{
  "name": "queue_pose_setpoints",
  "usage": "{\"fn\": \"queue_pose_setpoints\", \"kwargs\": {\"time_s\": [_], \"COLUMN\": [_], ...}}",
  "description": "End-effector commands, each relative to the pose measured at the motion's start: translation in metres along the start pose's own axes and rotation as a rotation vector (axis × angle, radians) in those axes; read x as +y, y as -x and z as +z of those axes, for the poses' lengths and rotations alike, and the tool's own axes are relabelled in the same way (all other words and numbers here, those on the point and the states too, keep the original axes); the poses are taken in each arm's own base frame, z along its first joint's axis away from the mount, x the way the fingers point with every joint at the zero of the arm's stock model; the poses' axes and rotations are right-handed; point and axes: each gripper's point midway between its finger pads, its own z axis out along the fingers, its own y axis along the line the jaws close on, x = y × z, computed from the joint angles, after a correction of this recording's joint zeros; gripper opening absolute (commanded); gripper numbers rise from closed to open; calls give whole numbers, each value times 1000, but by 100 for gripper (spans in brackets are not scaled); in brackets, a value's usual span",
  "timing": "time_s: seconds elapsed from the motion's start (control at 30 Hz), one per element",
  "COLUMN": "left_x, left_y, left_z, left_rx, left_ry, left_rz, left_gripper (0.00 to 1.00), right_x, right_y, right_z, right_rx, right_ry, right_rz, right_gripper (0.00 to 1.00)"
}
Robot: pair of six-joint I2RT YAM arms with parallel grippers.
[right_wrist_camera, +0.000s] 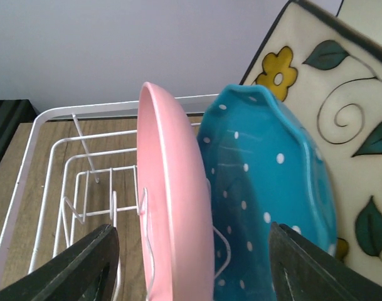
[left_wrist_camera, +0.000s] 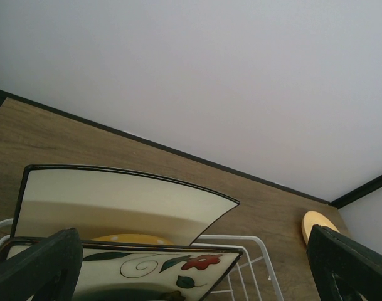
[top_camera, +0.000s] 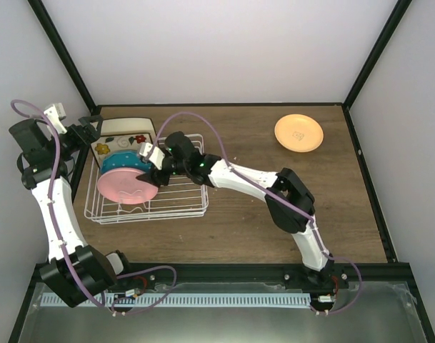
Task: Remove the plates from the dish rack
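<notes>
The white wire dish rack (top_camera: 181,207) stands at the table's left with plates upright in it. From front to back they are a pink plate (top_camera: 128,187), a dotted teal plate (top_camera: 124,163), a flowered square plate (top_camera: 117,146) and a plain cream square plate (top_camera: 128,126). A sliver of bright-orange plate (left_wrist_camera: 131,239) shows between the two square ones. My right gripper (right_wrist_camera: 194,263) is open, its fingers straddling the pink plate (right_wrist_camera: 172,207) with gaps on both sides. My left gripper (left_wrist_camera: 194,269) hangs open above the square plates.
A pale-orange plate (top_camera: 298,133) lies flat on the wood table at the back right. The rack's front rows of prongs (right_wrist_camera: 84,188) hold nothing. Black frame posts and white walls close in the table on three sides.
</notes>
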Motion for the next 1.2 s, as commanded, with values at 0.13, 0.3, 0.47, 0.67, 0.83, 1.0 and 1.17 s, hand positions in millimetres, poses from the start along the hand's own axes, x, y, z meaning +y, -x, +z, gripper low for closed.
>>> {"fn": "queue_pose_setpoints", "kwargs": {"time_s": [0.13,0.3,0.47,0.67,0.83,1.0,1.17], "left_x": [-14,-13,-14,-13,-13,-14,-14], "left_y": [5,1,1,-2,-2,0,-1], "left_z": [-4,-3,-4,-3,-3,-3,-3], "left_rx": [-8,-1,0,5,3,-9,-9], "left_ry": [-42,-48,-55,-52,-54,-59,-65], "left_rz": [28,12,11,10,9,5,-1], "left_gripper": [100,100,100,100,100,100,100], "right_x": [20,17,16,10,6,1,0], "right_y": [-8,-20,-33,-47,-40,-21,-19], "right_z": [15,21,27,34,29,18,13], "right_rx": [-17,1,20,41,37,25,39], "right_ry": [69,47,34,1,-19,-51,-61], "right_rz": [65,81,90,104,101,74,60], "right_gripper": [60,58,52,41,33,26,9]}}
